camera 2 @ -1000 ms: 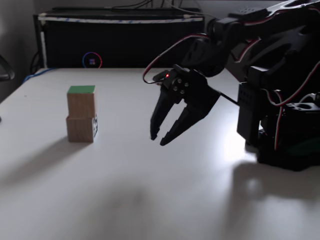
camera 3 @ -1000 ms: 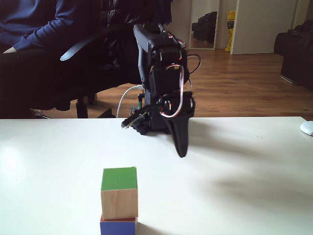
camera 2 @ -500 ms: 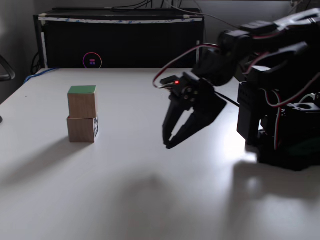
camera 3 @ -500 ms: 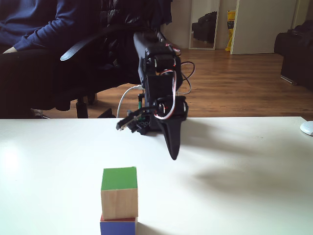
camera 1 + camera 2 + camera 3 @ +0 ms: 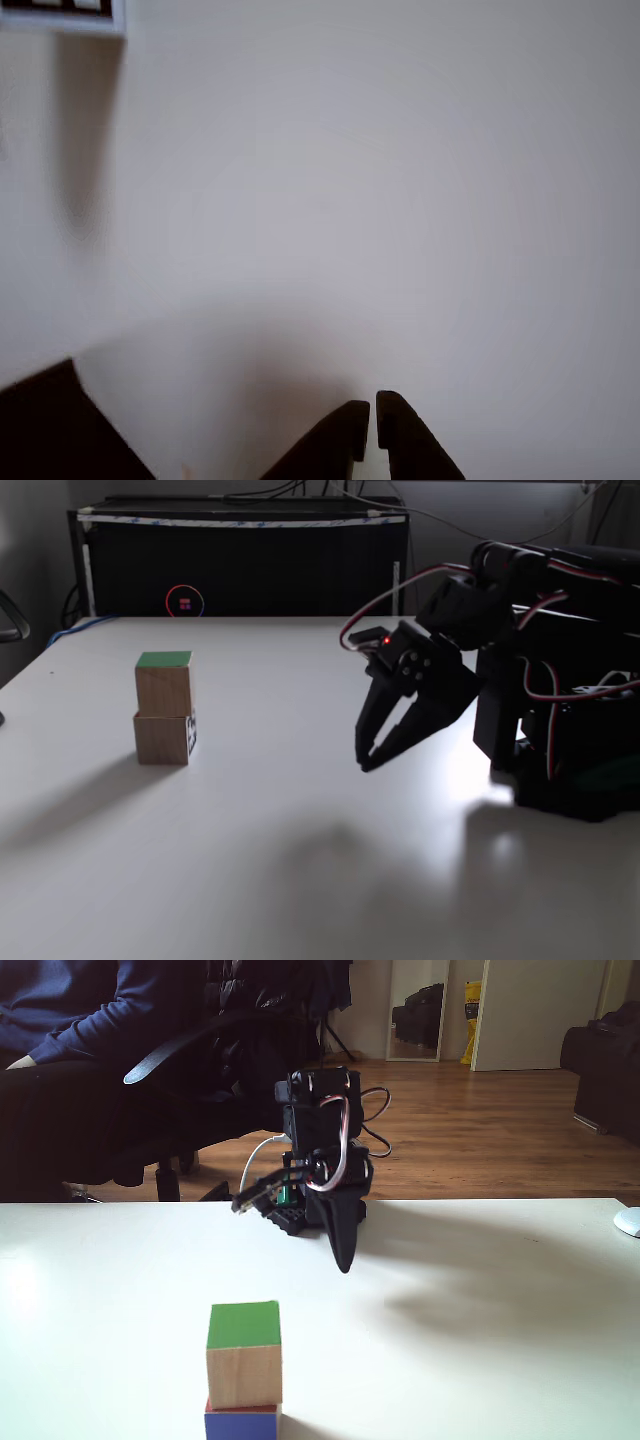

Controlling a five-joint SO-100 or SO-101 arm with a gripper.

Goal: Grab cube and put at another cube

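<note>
The white table spreads under me. My arm is folded back at the right of a fixed view, and my gripper hangs above the tabletop with its tips nearly touching, holding nothing. Well apart from it, to the left in that view, the cube sits squarely on another cube, green face up, edges upright; being a cube, it has no long axis. In a fixed view the lower one is cut off by the bottom edge, showing a blue side. Its marker pattern is barely a sliver.
</note>
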